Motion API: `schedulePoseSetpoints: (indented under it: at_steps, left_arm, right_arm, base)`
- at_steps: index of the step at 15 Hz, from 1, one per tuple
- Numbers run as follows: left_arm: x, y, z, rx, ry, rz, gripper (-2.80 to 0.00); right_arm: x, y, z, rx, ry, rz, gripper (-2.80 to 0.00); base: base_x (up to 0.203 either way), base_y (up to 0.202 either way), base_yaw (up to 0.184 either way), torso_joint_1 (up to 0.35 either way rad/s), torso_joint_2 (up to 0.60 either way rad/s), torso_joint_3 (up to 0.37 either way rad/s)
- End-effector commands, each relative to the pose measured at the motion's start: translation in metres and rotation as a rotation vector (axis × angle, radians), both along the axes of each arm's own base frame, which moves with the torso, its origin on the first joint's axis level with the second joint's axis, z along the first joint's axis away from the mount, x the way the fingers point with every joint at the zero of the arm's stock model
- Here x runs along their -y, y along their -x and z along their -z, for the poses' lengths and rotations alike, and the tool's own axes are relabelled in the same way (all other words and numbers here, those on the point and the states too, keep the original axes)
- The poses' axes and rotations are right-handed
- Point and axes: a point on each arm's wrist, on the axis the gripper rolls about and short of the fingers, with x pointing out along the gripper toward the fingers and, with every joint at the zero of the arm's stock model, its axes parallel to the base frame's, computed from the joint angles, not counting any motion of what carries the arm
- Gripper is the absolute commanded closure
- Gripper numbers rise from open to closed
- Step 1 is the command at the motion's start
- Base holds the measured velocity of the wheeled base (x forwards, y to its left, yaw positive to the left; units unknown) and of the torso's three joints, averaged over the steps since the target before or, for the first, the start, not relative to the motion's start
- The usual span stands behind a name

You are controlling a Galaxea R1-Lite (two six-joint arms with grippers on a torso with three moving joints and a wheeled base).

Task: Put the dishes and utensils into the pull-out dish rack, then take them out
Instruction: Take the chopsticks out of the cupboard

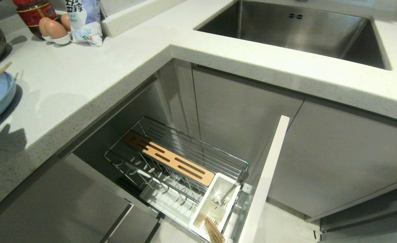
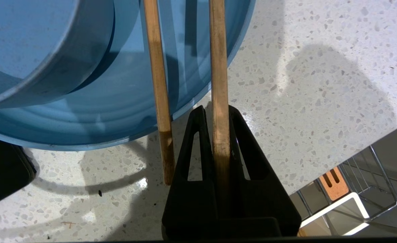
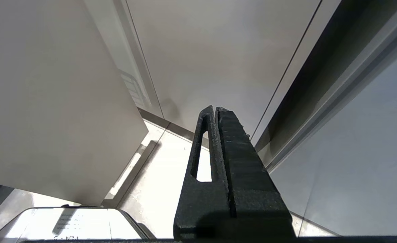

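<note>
Two chopsticks (image 2: 158, 84), one plate (image 2: 117, 111), one bowl (image 2: 33, 50), three eggs (image 1: 51, 28), one rack (image 1: 176, 162).

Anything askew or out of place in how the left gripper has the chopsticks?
Yes. The left gripper is shut on only one chopstick. The second chopstick lies loose beside the black fingers, outside the grip, slightly splayed, its far part over the light-blue plate. Nothing looks spilled or damaged.
</note>
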Motion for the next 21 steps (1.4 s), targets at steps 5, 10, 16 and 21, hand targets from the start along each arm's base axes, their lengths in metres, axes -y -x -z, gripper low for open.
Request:
schedulePoseSetpoints:
  at_steps: [5,10,16,21]
  left_arm:
    - [-0.001,-0.001,0.002,-0.011,0.007,-0.014,0.0]
    - [-0.002,-0.002,0.004,-0.019,0.004,-0.026,-2.8]
    - [0.0,-0.006,-0.004,0.046,0.05,0.02,-2.8]
    - [0.005,-0.009,-0.015,0.095,0.127,0.158,-2.8]
  right_arm:
    - [0.0,0.0,0.0,0.0,0.0,0.0,0.0]
    - [0.0,0.0,0.0,0.0,0.0,0.0,0.0]
    - [0.0,0.0,0.0,0.0,0.0,0.0,0.0]
    - [0.0,0.0,0.0,0.0,0.0,0.0,0.0]
  base:
    - [0.0,0.0,0.0,0.0,0.0,0.0]
    - [0.0,0.0,0.0,0.0,0.0,0.0]
    - [0.0,0.0,0.0,0.0,0.0,0.0]
    - [0.0,0.0,0.0,0.0,0.0,0.0]
